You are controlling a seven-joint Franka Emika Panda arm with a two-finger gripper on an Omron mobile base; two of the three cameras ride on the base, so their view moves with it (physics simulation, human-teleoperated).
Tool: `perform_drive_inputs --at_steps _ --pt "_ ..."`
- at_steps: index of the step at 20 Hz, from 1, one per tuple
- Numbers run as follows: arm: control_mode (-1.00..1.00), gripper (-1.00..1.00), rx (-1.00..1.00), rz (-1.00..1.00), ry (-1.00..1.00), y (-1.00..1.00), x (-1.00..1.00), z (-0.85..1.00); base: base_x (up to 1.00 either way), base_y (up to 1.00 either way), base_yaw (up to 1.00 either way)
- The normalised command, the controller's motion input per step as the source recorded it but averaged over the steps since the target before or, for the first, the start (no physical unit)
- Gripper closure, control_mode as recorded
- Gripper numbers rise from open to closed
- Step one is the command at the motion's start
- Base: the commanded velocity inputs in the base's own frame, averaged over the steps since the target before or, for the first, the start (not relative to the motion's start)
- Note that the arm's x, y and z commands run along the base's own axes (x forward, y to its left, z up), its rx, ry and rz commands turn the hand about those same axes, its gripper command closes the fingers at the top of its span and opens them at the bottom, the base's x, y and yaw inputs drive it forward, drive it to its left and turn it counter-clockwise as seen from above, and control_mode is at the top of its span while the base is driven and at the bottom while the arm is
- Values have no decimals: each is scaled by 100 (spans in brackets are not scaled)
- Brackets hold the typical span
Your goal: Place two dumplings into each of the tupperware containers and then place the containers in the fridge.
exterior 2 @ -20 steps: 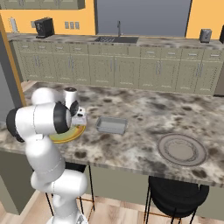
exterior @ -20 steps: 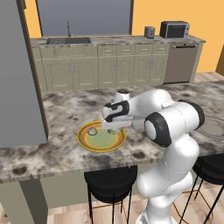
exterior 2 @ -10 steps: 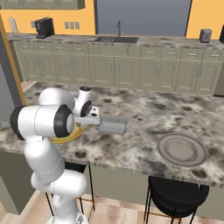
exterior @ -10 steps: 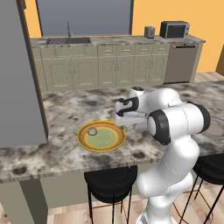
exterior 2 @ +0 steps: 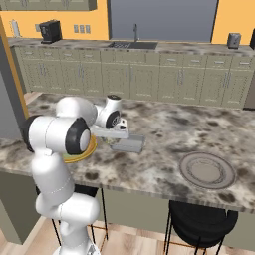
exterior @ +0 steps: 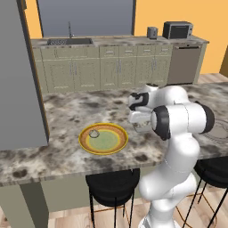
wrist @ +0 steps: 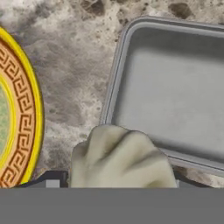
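On the marbled island counter [exterior 2: 164, 124], the gripper [wrist: 118, 186] hangs low over the stone between a yellow-rimmed plate [exterior: 103, 139] and a grey tupperware container [wrist: 175, 92]. Hand view: a pale dumpling [wrist: 120, 159] sits between the finger tips, which are mostly hidden behind it; jaws stand wide, closed on that lump. The dumpling overlaps the container's near rim, not inside the tray. Container interior looks bare and grey. Plate edge, with its orange key pattern, lies just beside the container, a strip of stone between them.

Left base view: another dumpling [exterior: 94, 133] rests on the plate's green centre, toward its left side. The arm's elbow blocks most of the container here.

Right base view: container [exterior 2: 127, 145] lies flat on the counter just right of the hand, with the plate partly hidden behind the arm. A round grey plate [exterior 2: 207, 170] sits well apart, toward the right end of the counter. The fridge [exterior: 20, 80] stands as a tall grey slab at the left edge of the left base view, door shut as far as visible. Black stools [exterior: 111, 187] tucked under the counter.
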Motion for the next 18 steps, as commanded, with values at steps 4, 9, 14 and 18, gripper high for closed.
perform_drive_inputs --at_steps 4,9,14,18 --pt "-100 100 0 0 9 -88 27 0 0 0 0" --pt "-100 100 0 1 6 -57 35 0 0 0 0" --pt "-100 100 0 7 12 30 38 -13 0 0 0" --pt "-100 100 -3 5 16 46 21 -34 0 0 0"
